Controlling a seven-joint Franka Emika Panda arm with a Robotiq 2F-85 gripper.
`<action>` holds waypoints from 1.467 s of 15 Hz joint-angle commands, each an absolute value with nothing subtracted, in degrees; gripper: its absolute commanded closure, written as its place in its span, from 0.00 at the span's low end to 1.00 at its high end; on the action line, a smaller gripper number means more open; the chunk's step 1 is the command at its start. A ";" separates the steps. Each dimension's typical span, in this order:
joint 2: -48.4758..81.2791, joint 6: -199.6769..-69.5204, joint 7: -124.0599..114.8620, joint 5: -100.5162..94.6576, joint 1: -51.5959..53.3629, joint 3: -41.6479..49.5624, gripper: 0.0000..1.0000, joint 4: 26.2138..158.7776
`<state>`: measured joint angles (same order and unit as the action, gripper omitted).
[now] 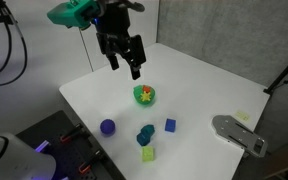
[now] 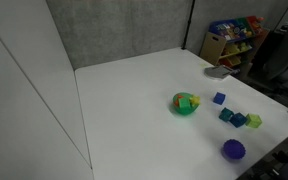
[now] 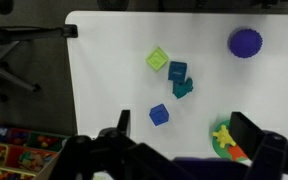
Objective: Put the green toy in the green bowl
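The green toy is a small dark teal-green block lying on the white table, touching a teal-blue block. It shows in both exterior views. The green bowl holds a yellow and a red piece. In the wrist view the bowl is partly hidden behind one finger. My gripper is open and empty, high above the table, over the area beside the bowl and apart from the toy.
A yellow-green cube, a blue cube and a purple round thing lie near the toy. A grey object lies at a table edge. A shelf of toys stands beyond the table.
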<state>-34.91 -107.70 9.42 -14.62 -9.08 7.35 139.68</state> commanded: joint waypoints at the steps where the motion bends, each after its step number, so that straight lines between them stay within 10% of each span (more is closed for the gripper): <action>1: -34.92 -107.47 9.18 -14.86 -8.52 7.78 0.00 139.54; 22: -22.74 -115.47 6.37 -7.60 -7.13 7.85 0.00 135.85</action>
<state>-27.86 -113.71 8.00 -9.73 -7.99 7.39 139.08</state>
